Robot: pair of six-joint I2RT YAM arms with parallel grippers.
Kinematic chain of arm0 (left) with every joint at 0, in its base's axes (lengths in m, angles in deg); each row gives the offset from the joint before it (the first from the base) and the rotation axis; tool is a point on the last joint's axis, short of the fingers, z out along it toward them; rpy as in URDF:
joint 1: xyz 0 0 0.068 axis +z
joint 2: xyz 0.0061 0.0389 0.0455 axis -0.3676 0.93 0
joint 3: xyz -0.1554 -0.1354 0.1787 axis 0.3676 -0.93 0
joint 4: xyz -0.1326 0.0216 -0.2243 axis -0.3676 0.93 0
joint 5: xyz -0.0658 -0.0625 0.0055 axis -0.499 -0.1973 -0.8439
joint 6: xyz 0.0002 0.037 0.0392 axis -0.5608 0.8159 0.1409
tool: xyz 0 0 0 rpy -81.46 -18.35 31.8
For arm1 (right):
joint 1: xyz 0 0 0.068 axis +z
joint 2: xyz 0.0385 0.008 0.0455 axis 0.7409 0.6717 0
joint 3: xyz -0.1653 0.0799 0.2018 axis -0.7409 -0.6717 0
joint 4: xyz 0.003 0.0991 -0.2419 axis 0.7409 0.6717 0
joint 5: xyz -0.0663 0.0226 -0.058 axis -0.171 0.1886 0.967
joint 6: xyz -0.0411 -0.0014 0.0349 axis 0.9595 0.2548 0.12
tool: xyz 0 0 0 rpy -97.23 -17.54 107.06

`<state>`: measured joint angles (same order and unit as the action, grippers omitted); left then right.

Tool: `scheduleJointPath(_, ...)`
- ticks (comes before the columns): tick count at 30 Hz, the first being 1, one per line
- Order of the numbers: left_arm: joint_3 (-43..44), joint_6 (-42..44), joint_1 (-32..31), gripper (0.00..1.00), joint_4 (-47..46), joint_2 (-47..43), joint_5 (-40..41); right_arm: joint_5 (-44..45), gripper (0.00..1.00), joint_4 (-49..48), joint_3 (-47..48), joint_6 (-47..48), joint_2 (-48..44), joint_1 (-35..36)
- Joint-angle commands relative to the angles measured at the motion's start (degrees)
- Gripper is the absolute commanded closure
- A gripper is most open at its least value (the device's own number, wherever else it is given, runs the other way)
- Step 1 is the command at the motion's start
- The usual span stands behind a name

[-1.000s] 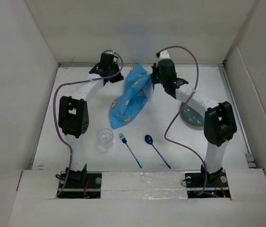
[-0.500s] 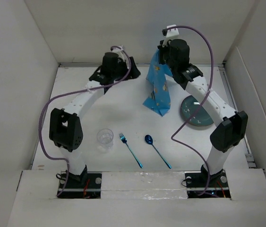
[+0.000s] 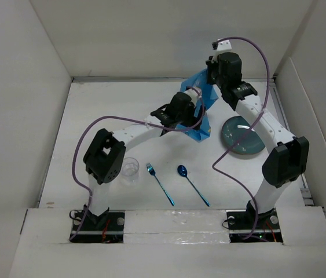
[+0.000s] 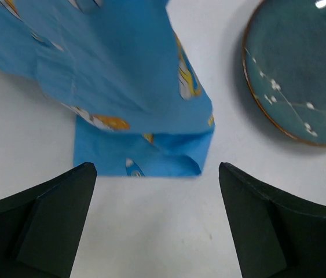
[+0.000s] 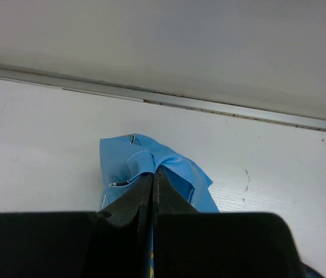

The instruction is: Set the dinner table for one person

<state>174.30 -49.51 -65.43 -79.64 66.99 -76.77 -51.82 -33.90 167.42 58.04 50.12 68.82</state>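
Note:
A blue cartoon-printed cloth mat [image 3: 202, 92] hangs from my right gripper [image 3: 213, 87], which is raised at the back of the white dinner table [image 3: 93, 127]. In the right wrist view that gripper [image 5: 153, 174] is shut on a bunched corner of the mat [image 5: 122, 162]. The mat's lower folded edge [image 4: 142, 159] rests on the tabletop. My left gripper [image 4: 154, 191] hovers open just short of that edge, nothing between its fingers [image 4: 52, 214]. In the top view the left gripper [image 3: 195, 119] sits in front of the hanging mat.
A teal plate [image 3: 242, 136] lies right of the mat, also in the left wrist view as the plate [image 4: 301, 69]. A clear glass [image 3: 129, 171], a blue fork [image 3: 160, 183] and a blue spoon [image 3: 191, 184] lie near the front. White walls enclose the table.
My left gripper opened and swung right and down to the mat's lower edge. The right gripper carried the mat up and right; it now hangs folded.

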Motion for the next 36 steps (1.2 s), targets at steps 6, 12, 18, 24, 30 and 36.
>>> scheduleJointPath(6,9.8,6.7,1.0,0.08,-5.3,7.7,12.6,-4.3,1.00,-2.4,-3.8,-2.5,-5.9,-0.7)
scheduleJointPath(12,15.3,9.2,1.0,0.01,-5.5,10.8,9.9,-6.5,1.00,-3.0,-4.2,-3.6,-6.5,-2.0)
scheduleJointPath(18,19.5,7.8,3.1,0.34,-8.3,14.9,6.0,-8.2,1.00,-3.1,-3.7,-4.9,-6.7,-2.6)
scheduleJointPath(24,21.8,5.2,4.9,0.89,-10.6,16.6,-3.6,-9.1,1.00,-3.2,-3.5,-5.5,-7.2,-3.2)
scheduleJointPath(30,14.8,5.5,5.4,1.00,-15.2,12.5,-2.0,-9.3,1.00,-3.6,-4.6,-5.3,-8.1,-4.8)
scheduleJointPath(36,9.3,5.0,11.5,0.29,-19.5,8.7,-13.2,-12.9,1.00,-3.7,-4.8,-5.8,-8.6,-7.7)
